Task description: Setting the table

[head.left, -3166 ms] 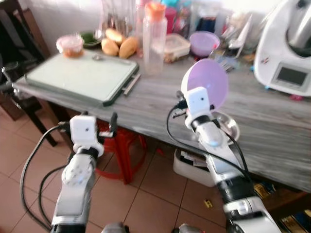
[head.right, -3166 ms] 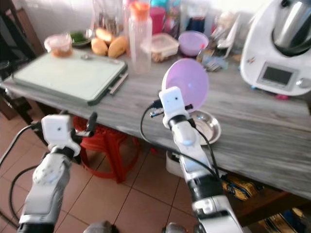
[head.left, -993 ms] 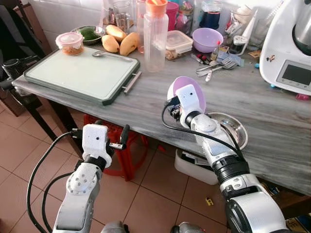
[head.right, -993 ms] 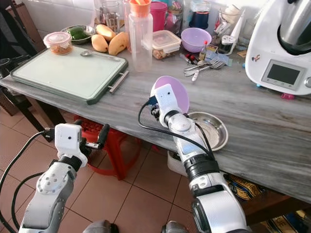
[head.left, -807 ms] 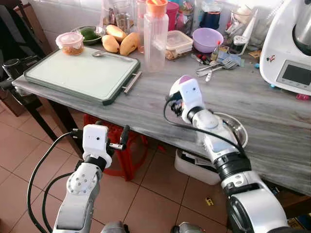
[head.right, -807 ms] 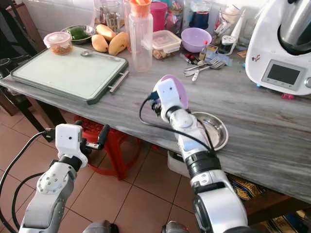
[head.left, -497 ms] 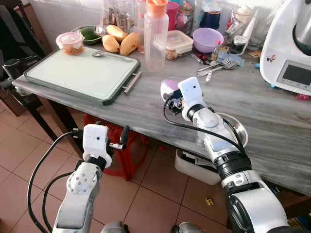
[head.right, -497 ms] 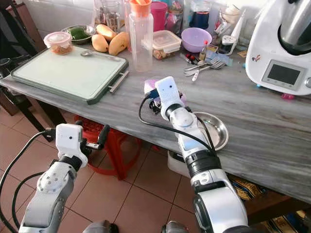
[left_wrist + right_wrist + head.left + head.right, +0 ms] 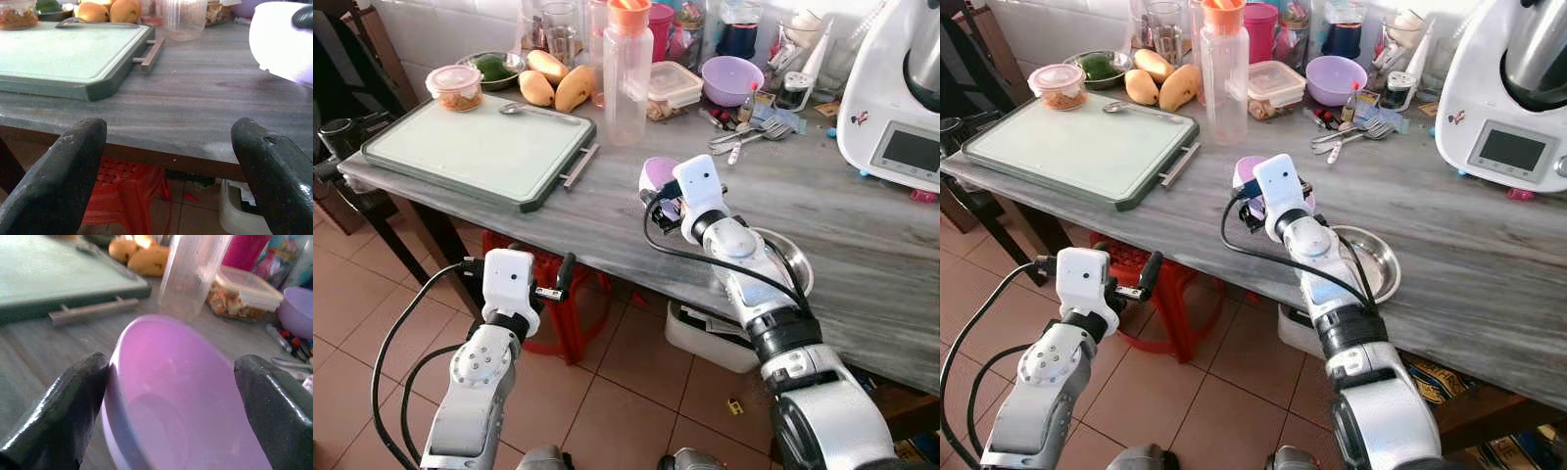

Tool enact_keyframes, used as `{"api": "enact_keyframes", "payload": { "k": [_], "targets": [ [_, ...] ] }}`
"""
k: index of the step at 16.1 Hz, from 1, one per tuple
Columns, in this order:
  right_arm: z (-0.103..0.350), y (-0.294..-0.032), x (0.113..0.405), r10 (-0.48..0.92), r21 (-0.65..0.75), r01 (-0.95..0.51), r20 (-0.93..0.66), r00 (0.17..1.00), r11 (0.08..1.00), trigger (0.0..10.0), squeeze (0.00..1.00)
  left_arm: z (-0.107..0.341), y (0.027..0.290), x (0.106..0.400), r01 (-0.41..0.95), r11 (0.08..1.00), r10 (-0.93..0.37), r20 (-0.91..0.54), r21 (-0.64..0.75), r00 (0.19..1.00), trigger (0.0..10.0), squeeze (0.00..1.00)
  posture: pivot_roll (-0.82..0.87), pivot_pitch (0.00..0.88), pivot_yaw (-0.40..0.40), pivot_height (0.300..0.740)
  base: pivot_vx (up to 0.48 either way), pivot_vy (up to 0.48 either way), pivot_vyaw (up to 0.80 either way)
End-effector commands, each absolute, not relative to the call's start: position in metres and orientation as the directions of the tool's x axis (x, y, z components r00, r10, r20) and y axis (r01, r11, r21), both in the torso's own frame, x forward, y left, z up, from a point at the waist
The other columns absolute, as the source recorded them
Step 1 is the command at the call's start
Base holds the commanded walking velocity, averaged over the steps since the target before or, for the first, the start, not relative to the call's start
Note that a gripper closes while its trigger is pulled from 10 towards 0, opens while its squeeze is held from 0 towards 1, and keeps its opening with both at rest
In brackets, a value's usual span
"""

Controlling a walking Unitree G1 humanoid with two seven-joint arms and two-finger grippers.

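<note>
1. We see a small purple bowl (image 9: 171, 396) low over the grey wooden desk (image 9: 607, 211), near its front edge; whether it touches the surface we cannot tell.
2. Our right hand (image 9: 171, 406) has the bowl between its two black fingers (image 9: 54, 416), one on each side of the rim, the fingers wide open.
3. Just beside that arm, toward our right, a shallow metal dish (image 9: 1371, 262) sits on the desk.
4. Farther left lies a green cutting board (image 9: 475, 147) with a metal handle, a spoon (image 9: 524, 109) at its far edge.
5. Behind the bowl stands a clear plastic bottle with an orange cap (image 9: 627, 73), then a lidded food box (image 9: 1273, 86), a second purple bowl (image 9: 1332, 78), and forks (image 9: 1347, 134).
6. Mangoes (image 9: 553, 86) and a small lidded tub (image 9: 455, 86) sit at the back left; a white kitchen machine (image 9: 1508, 93) stands at the right.
7. Our left hand (image 9: 171, 161) hangs in front of the desk edge, above the tiled floor (image 9: 607, 411) and a red stool (image 9: 1151, 294), fingers wide apart and holding nothing.
</note>
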State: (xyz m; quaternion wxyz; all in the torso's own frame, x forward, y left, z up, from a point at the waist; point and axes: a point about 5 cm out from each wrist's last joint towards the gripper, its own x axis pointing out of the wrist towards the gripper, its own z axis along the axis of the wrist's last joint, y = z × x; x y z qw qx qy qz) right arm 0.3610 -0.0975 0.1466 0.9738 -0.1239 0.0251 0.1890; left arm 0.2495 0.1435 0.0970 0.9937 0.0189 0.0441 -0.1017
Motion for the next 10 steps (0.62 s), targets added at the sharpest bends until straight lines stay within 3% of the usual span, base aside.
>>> {"api": "enact_keyframes", "payload": {
  "k": [1,8,10],
  "targets": [
    [0.154,-0.095,0.358,0.381,-0.230,-0.382,-0.053,0.923,0.895,10.0,1.00,0.095,0.143,0.251,0.207,0.978,-0.203,-0.107,0.033,0.973,10.0,0.00,0.04,0.001,0.000,0.740,0.000,0.000,0.00],
    [0.156,-0.096,0.335,0.383,-0.191,-0.368,0.044,0.923,0.910,10.0,1.00,0.091,0.141,0.253,0.223,0.974,-0.216,-0.131,0.038,0.967,10.0,0.00,0.02,0.000,0.009,0.740,0.000,0.000,0.00],
    [0.159,-0.113,0.320,0.280,-0.200,-0.257,0.095,0.955,0.945,10.0,1.00,0.091,0.141,0.254,0.220,0.975,-0.213,-0.129,0.038,0.968,10.0,0.00,0.01,0.000,0.009,0.740,0.000,0.000,0.00]
  ]
}}
